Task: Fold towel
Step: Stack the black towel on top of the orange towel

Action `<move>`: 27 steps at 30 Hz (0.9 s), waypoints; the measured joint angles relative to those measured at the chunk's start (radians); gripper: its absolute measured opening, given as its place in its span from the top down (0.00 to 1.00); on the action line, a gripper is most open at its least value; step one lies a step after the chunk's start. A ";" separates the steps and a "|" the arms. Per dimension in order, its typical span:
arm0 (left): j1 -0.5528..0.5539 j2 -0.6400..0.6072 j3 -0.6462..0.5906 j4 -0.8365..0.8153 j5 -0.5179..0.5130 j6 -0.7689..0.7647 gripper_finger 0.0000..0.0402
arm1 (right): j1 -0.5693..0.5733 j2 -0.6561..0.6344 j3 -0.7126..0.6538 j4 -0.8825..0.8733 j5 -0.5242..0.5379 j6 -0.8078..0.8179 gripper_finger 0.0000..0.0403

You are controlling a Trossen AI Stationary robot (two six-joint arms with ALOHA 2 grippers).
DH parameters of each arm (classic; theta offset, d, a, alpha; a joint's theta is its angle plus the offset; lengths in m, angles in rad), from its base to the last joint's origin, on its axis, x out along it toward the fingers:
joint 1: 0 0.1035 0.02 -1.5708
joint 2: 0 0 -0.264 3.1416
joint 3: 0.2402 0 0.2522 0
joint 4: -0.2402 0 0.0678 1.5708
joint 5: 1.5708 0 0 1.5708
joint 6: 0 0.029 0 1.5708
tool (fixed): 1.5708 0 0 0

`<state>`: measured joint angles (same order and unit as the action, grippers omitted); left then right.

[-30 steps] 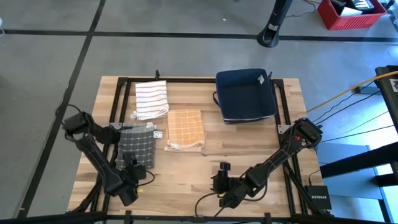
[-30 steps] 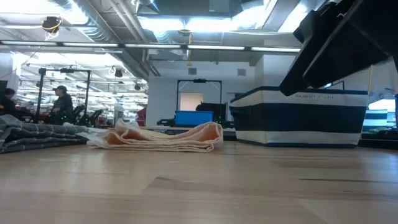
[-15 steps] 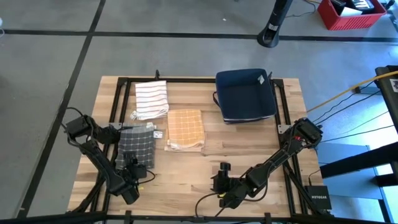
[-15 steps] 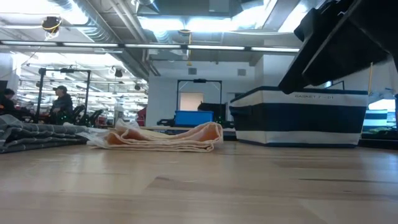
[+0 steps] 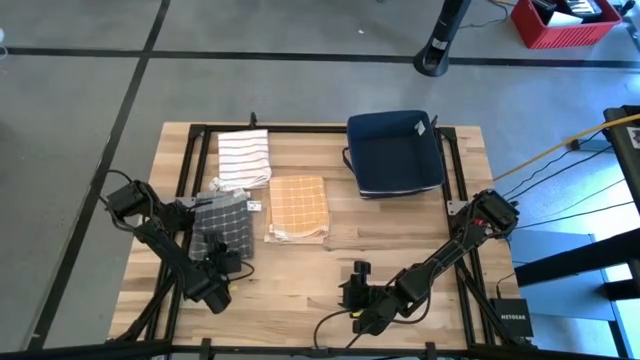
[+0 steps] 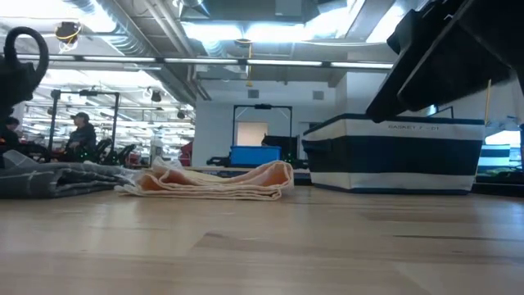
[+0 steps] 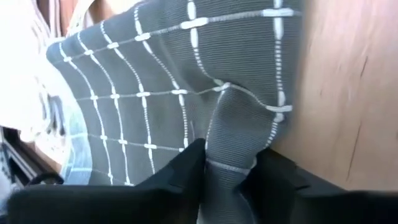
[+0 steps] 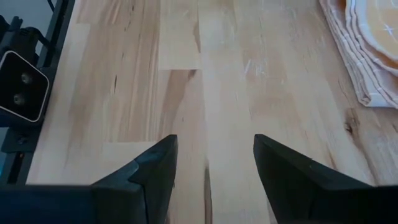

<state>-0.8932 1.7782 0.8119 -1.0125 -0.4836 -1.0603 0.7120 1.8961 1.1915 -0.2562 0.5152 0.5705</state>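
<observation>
The grey checked towel [image 5: 220, 228] lies near the worktop's [image 5: 300, 300] left edge, about midway along it, and it is the one being worked on. The left hand [image 5: 222, 268] sits at the towel's near edge, and the left wrist view shows its two fingers [image 7: 180, 171] pinched on a raised ridge of the grey cloth, so it has hold of the fabric at that edge. The towel looks partly gathered and rumpled, not a neat rectangle, so I judge its fold is in progress: the gripped edge has yet to be carried over and laid flat.

Beyond it, toward the far left corner, a white striped towel [image 5: 244, 158] lies folded. Just right of the grey one, near the worktop's middle, an orange checked towel [image 5: 298, 207] also lies folded in layers. These two look finished.

Further right, by the far edge, stands a navy basket [image 5: 395, 153].

The right hand [image 5: 358, 290] waits near the front edge, right of centre, fingers [image 8: 152, 165] apart and holding nothing.
</observation>
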 joint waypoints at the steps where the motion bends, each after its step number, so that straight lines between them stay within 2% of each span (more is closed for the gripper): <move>1: -0.001 0.000 -0.005 0.011 -0.007 0.001 0.76 | 0.000 0.000 0.000 0.000 0.000 0.000 0.46; 4: -0.001 0.002 -0.015 0.034 -0.012 -0.021 0.93 | 0.000 0.000 0.000 0.000 0.000 0.000 0.46; 5: -0.002 0.002 -0.015 0.033 -0.012 -0.035 0.96 | 0.000 0.000 0.000 0.000 -0.003 0.000 0.46; 11: 0.003 -0.032 0.067 -0.007 0.086 -0.033 0.98 | 0.000 0.000 0.000 0.001 -0.016 0.001 0.46; 15: 0.005 -0.121 0.145 -0.022 0.166 -0.037 0.99 | 0.000 0.000 0.000 0.004 -0.029 0.001 0.46; 22: 0.032 -0.296 0.237 -0.044 0.214 -0.058 0.99 | 0.000 0.000 0.000 0.023 -0.037 0.001 0.46; 27: 0.097 -0.416 0.296 -0.052 0.209 0.006 0.99 | 0.000 0.000 0.000 0.023 -0.037 0.001 0.46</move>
<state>-0.7961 1.3624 1.1076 -1.0649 -0.2748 -1.0540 0.7120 1.8961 1.1919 -0.2328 0.4784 0.5716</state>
